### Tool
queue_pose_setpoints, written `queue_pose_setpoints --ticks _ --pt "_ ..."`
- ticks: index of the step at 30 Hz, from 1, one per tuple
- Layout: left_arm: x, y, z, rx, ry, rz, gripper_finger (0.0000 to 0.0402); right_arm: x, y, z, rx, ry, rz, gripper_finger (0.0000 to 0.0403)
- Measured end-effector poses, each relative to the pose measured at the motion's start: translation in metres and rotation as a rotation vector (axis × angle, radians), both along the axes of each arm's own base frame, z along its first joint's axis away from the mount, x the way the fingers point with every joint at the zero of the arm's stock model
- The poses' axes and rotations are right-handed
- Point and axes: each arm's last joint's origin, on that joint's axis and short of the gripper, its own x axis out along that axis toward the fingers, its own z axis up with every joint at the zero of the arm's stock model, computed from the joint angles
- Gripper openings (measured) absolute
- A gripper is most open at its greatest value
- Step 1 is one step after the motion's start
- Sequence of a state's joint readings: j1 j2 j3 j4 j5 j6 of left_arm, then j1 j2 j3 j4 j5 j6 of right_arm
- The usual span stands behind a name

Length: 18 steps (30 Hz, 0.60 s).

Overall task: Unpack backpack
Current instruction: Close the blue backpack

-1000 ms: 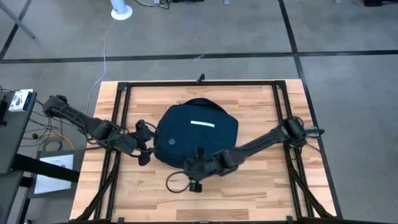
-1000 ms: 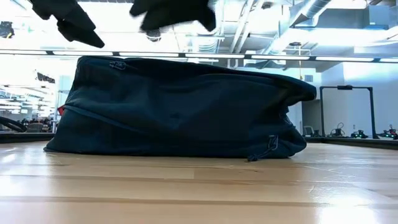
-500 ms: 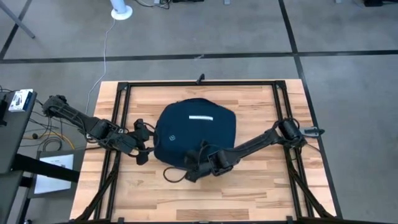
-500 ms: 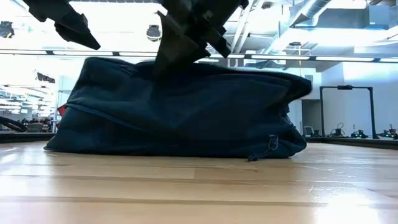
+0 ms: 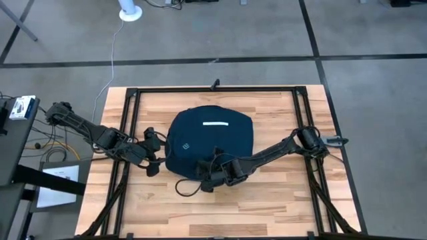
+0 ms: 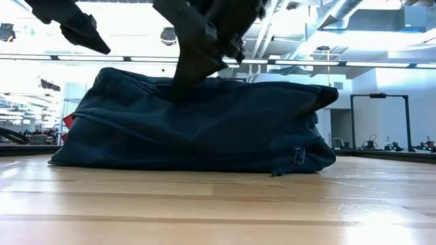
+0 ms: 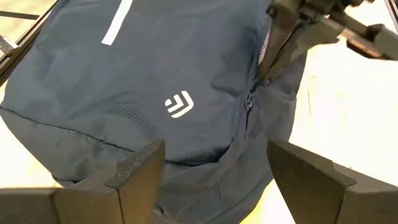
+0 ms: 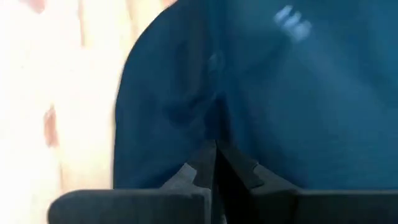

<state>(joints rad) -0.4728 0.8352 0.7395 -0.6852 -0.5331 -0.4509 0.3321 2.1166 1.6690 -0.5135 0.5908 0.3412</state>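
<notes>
Since the earlier frame, we note the right gripper (image 8: 214, 163) has dropped onto the backpack (image 5: 210, 140) mid-worktop, jaws closed; left gripper (image 7: 214, 171) open beside. A fabric-only pinch risks slipping.

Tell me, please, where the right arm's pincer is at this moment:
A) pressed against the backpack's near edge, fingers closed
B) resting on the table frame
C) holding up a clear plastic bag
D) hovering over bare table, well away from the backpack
A: the right pincer sits on the backpack at its near edge, and the right wrist view shows its fingers together against the navy fabric.
</notes>
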Motion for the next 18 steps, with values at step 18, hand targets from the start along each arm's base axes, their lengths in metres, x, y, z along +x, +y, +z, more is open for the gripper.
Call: queue_pose_setpoints --ticks 18 --pt "0.002 0.0 0.002 -0.013 -0.036 0.019 0.0269 0.014 -0.038 0.002 -0.014 -0.006 -0.011 0.0114"
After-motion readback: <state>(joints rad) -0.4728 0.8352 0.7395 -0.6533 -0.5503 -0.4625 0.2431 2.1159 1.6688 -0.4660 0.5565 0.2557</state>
